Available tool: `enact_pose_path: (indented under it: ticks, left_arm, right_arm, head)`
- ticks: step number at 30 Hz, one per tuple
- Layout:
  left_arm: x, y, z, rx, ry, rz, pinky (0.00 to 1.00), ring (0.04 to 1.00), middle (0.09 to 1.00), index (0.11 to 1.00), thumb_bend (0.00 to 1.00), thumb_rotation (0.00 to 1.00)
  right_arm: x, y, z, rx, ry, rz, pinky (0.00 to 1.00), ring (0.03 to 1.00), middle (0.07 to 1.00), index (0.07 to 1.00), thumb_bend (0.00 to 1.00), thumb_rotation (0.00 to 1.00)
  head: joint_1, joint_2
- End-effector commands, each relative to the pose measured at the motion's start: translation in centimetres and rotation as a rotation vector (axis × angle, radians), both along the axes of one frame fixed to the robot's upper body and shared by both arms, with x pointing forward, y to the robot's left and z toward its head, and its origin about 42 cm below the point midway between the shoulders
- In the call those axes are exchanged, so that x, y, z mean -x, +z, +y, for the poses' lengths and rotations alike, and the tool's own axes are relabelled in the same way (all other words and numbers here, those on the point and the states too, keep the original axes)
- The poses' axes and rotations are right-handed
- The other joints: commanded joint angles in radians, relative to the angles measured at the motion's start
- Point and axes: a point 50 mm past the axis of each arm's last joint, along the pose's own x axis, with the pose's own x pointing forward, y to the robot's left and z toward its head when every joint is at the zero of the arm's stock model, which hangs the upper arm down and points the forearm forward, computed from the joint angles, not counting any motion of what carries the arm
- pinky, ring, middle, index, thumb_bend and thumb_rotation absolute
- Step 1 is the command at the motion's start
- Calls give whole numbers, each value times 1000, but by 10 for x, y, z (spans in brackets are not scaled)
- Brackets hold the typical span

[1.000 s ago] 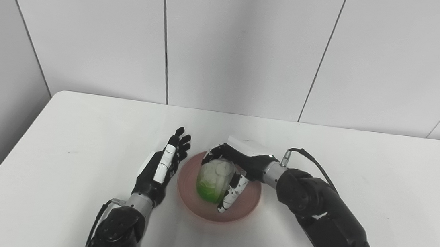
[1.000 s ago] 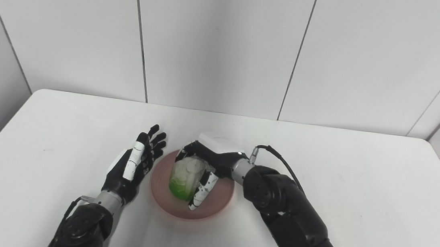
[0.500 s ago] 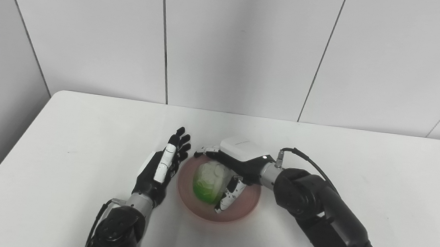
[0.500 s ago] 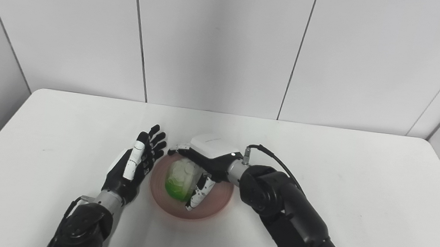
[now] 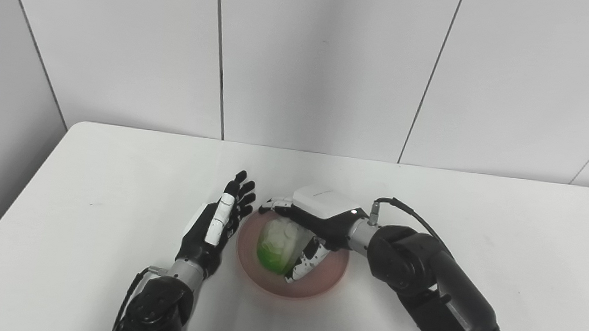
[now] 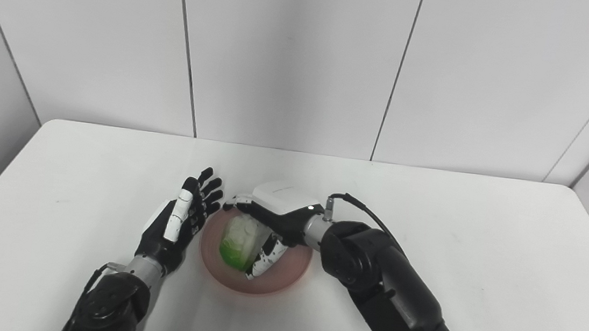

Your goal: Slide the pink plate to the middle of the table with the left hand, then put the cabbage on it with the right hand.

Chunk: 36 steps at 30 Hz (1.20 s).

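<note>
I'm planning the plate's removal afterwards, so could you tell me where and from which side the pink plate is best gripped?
Probably the pink plate is best pinched at its bare near-right rim, coming from the right. It is shallow with a raised edge; the cabbage and right hand fill its middle, and the open left hand stands along its left edge.

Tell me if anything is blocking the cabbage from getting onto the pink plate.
Nothing visible does. The cabbage is already over the middle of the pink plate, with the right hand open beside it. The left hand stands open beside the plate's left rim, not over it.
</note>
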Motion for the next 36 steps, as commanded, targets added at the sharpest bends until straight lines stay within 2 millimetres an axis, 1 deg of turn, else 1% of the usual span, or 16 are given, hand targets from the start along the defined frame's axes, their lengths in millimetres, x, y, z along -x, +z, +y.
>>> enact_pose_path:
  ticks: [1, 4, 11, 13, 16, 17, 19, 22, 24, 25, 27, 28, 30, 31, 32, 36]
  left_arm:
    - [20, -32, -12, -11, -80, 147, 932, 967, 979, 992, 823, 1000]
    - [20, -32, -12, -5, -80, 144, 931, 978, 996, 999, 809, 1000]
    - [18, -32, -11, -3, -80, 151, 944, 978, 990, 1000, 811, 1000]
    - [18, -33, -11, 1, -77, 152, 938, 971, 986, 998, 808, 1000]
    - [17, -34, -10, 1, -78, 157, 949, 965, 975, 988, 815, 1000]
    - [17, -34, -10, 2, -77, 160, 950, 965, 975, 988, 815, 1000]
    - [16, -34, -10, 7, -74, 165, 962, 964, 974, 990, 826, 1000]
    - [15, -34, -9, 9, -72, 171, 980, 970, 979, 999, 825, 1000]
    - [15, -35, -7, 5, -72, 167, 983, 970, 979, 999, 829, 1000]
    - [15, -36, -6, 1, -72, 166, 983, 970, 979, 999, 830, 1000]
    - [14, -38, -5, -3, -72, 166, 992, 973, 980, 998, 842, 1000]
    - [13, -38, -4, -3, -70, 169, 992, 975, 980, 997, 844, 1000]
    - [13, -39, -3, -1, -67, 170, 991, 976, 979, 995, 848, 1000]
    - [14, -39, -2, 0, -65, 169, 991, 978, 982, 999, 847, 1000]
    - [14, -39, -2, 3, -60, 167, 996, 979, 987, 1000, 847, 1000]
    - [15, -36, -1, 11, -36, 147, 1000, 992, 998, 1000, 829, 1000]
  right_arm:
    - [-3, 35, -1, -27, -14, -67, 768, 878, 916, 875, 1000, 280]
    - [-3, 47, -4, -63, -16, -67, 745, 875, 920, 889, 1000, 310]
    - [-8, 71, -14, -155, -29, -41, 729, 870, 917, 944, 1000, 308]
    - [-8, 76, -18, -167, -42, -32, 739, 882, 929, 954, 1000, 304]
    - [-11, 83, -24, -185, -51, -22, 844, 951, 986, 991, 1000, 328]
    - [-12, 86, -28, -194, -53, -19, 848, 953, 988, 992, 1000, 329]
    - [-13, 89, -32, -201, -64, -20, 849, 950, 972, 995, 1000, 343]
    - [-14, 89, -41, -235, -100, -24, 811, 950, 980, 1000, 1000, 424]
    - [-13, 82, -53, -313, -138, -27, 797, 940, 994, 1000, 1000, 545]
    - [-13, 75, -60, -362, -170, -29, 796, 939, 995, 1000, 1000, 552]
    - [-12, 61, -71, -432, -226, -25, 834, 960, 999, 1000, 1000, 699]
    - [-11, 54, -75, -468, -255, -15, 867, 975, 1000, 1000, 993, 816]
    - [-7, 41, -83, -539, -299, 7, 886, 985, 1000, 1000, 987, 913]
    - [-5, 35, -86, -573, -318, 17, 903, 994, 1000, 1000, 912, 972]
    - [-2, 25, -91, -637, -353, 32, 927, 998, 1000, 1000, 863, 991]
    - [5, -6, -99, -880, -430, 96, 968, 1000, 1000, 1000, 792, 1000]
  head:
    - [-1, -1]
    - [-1, -1]
    - [-5, -4]
    - [-7, -4]
    - [-9, -4]
    - [-10, -4]
    - [-17, -4]
    - [-20, -5]
    - [-21, -7]
    - [-20, -8]
    - [-20, -11]
    - [-20, -11]
    - [-20, -10]
    - [-20, -10]
    - [-20, -9]
    - [-16, -8]
